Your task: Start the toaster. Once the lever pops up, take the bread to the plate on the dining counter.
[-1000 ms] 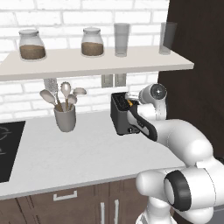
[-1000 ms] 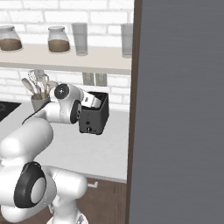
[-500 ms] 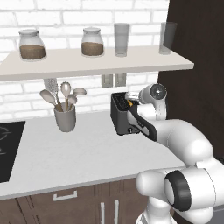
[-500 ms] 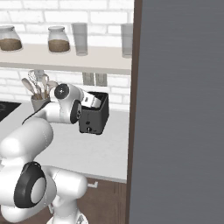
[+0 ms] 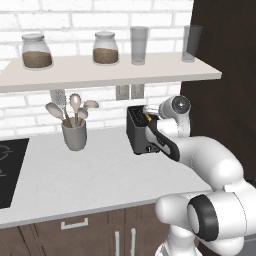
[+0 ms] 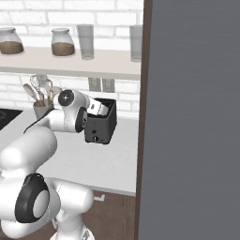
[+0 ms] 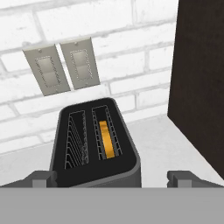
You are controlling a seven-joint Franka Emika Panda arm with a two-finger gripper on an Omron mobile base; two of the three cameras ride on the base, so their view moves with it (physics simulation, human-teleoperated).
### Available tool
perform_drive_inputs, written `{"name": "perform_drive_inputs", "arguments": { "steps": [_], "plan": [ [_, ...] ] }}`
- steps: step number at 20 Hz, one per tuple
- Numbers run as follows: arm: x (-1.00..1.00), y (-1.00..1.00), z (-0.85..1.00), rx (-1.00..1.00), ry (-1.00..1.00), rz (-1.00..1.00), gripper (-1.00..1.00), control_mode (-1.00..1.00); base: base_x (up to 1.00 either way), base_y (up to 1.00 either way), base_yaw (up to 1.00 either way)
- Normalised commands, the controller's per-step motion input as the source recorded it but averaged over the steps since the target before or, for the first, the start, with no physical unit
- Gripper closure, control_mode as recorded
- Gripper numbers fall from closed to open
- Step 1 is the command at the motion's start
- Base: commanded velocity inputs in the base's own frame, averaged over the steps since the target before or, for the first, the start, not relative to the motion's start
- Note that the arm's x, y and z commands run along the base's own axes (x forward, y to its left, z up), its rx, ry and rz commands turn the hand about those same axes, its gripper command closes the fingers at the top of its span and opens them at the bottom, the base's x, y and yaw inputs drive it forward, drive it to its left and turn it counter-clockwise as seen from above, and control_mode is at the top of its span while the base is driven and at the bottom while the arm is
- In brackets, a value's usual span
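The toaster [image 5: 142, 134] is being shown on the light grey tabletop [image 5: 90, 175], against the white brick wall and just beside the dark panel on its right. In the hand view, the bread [image 7: 106, 139] is being seen sunk in the right slot, while the left slot is lying bare. The end effector [image 7: 113, 178] is being held open above the toaster's near edge, gripping nothing. From the base views, the slots are being largely hidden by the arm, so the bread is perhaps only glimpsed there.
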Motion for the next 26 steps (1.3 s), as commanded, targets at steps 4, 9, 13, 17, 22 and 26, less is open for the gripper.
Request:
{"name": "perform_drive_inputs", "arguments": {
  "steps": [4,9,13,17,22,26],
  "plan": [
    [0.0,0.0,0.0,0.0,0.0,0.0,-1.0,-1.0,0.0,0.0,0.0],
    [0.0,0.0,0.0,0.0,0.0,0.0,-1.0,-1.0,0.0,0.0,0.0],
    [0.0,0.0,0.0,0.0,0.0,0.0,-1.0,-1.0,0.0,0.0,0.0],
    [0.0,0.0,0.0,0.0,0.0,0.0,-1.0,-1.0,0.0,0.0,0.0],
    [0.0,0.0,0.0,0.0,0.0,0.0,-1.0,-1.0,0.0,0.0,0.0],
    [0.0,0.0,0.0,0.0,0.0,0.0,-1.0,-1.0,0.0,0.0,0.0]
  ]
}}
